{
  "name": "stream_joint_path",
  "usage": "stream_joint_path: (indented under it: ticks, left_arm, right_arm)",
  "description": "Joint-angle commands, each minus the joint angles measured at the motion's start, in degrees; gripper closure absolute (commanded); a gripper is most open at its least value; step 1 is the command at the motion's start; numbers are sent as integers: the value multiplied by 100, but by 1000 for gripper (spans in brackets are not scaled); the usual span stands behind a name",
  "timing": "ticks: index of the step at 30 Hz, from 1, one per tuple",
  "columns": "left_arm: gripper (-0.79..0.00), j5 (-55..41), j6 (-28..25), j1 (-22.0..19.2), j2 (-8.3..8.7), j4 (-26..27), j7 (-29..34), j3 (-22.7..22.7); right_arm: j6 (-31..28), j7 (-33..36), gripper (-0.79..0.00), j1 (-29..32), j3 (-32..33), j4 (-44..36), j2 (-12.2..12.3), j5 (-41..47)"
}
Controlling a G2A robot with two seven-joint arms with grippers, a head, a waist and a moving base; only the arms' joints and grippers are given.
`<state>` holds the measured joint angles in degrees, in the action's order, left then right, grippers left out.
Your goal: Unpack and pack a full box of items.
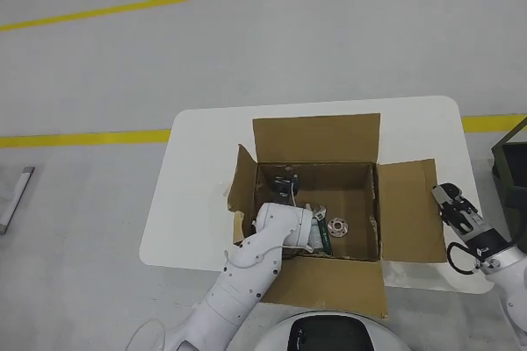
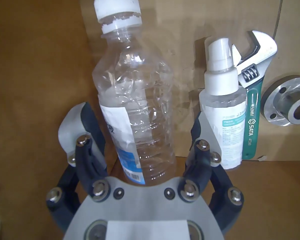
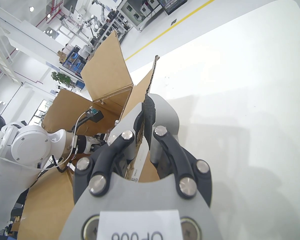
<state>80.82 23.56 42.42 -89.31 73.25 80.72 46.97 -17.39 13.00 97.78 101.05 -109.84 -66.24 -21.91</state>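
Left claw (image 2: 140, 121) is down inside the open cardboard box (image 1: 373, 211). Its two fingers are spread wide, one on each side of a clear water bottle (image 2: 130, 81) with a white cap — a small gap shows at one finger, so it does not yet squeeze the bottle. The bottle lies on the box floor, close to one side wall. Just beside it lies a small white spray bottle (image 2: 222, 116), then an adjustable wrench (image 2: 255, 76) with a green handle, and a round metal flange (image 2: 287, 101) a little apart from the wrench. Right claw (image 3: 146, 116) is closed tight on the edge of the box's right flap (image 1: 408, 211) — this flap is folded outward over the white tabletop (image 1: 202, 193).
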Motion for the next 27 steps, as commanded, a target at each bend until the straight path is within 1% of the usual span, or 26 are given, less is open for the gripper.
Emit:
stream_joint_path:
  ticks: [1,3,5,6,7,8,10,12,14,15,20,27]
  left_arm:
    - [-717,91,-25,9,-58,-116,25,74]
    - [-662,165,-45,21,-117,-183,45,148]
    - [-573,258,-68,41,-170,-231,68,206]
    - [-563,286,-75,49,-187,-242,75,226]
    - [-514,324,-88,61,-212,-257,89,257]
    - [-369,373,-107,72,-237,-268,107,277]
    - [-329,449,-132,101,-283,-292,132,323]
    - [-243,520,-147,126,-327,-314,148,370]
    - [-43,444,-199,158,-373,-301,199,440]
    - [0,295,-209,179,-396,-253,209,511]
    - [0,446,-320,192,-439,37,320,578]
    - [0,612,-545,248,-475,809,545,792]
  right_arm:
    - [-7,4,0,-8,0,9,-1,1]
    - [-10,8,0,-18,1,20,-1,1]
    - [-14,14,0,-31,3,34,-2,2]
    - [-16,16,0,-36,4,39,-2,3]
    - [-9,14,0,-41,5,45,-3,4]
    - [-7,15,0,-44,4,46,-3,3]
    - [-6,16,0,-50,2,51,-4,1]
    - [-5,22,0,-60,-3,64,-5,-12]
    - [4,24,0,-78,-13,91,-6,-11]
    - [5,21,0,-87,-18,99,-7,-15]
    - [74,-51,0,-162,-43,162,-16,-13]
    - [214,-213,0,-380,-38,269,-27,-13]
